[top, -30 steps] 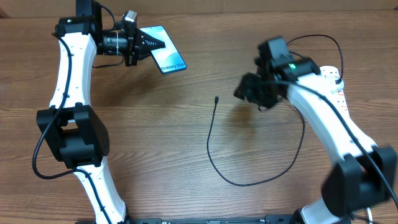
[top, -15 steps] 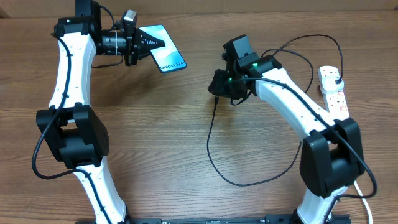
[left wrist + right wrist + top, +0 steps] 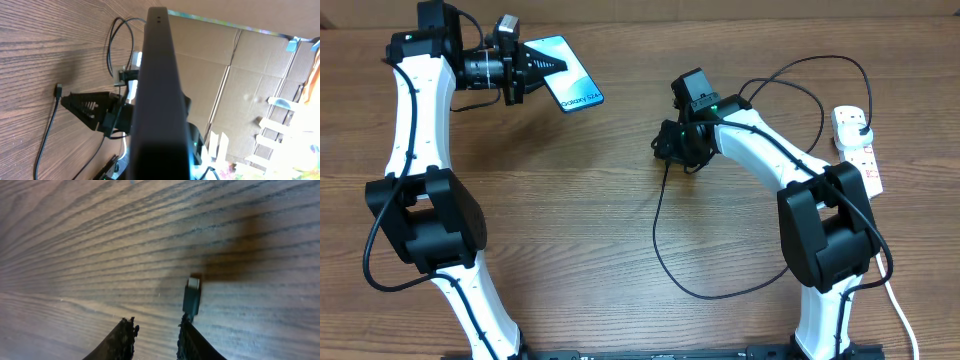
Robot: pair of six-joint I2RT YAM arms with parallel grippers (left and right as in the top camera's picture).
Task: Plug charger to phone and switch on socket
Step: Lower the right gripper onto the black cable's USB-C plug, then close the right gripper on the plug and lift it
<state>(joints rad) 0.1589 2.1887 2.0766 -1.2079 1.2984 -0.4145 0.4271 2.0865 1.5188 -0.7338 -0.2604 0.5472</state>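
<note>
My left gripper (image 3: 548,66) is shut on the phone (image 3: 572,86), holding it above the far left of the table. The light blue screen faces up. In the left wrist view the phone (image 3: 156,85) shows edge-on and hides the jaws. The charger's thin black cable (image 3: 665,250) loops across the table's middle. Its small plug tip (image 3: 192,294) lies flat on the wood. My right gripper (image 3: 156,330) is open just above the table, its right finger touching the cable right behind the tip. From above, that gripper (image 3: 667,152) covers the tip. The white socket (image 3: 857,150) lies at the far right.
The cable's far end arcs over the back of the table to the socket's top end (image 3: 853,118). A thick white cord (image 3: 900,315) runs off the socket toward the front right. Cardboard boxes (image 3: 240,75) stand beyond the table.
My right arm has moved a little left to the cable's plug tip and come down over it. My left arm has shifted the phone slightly left and back.
</note>
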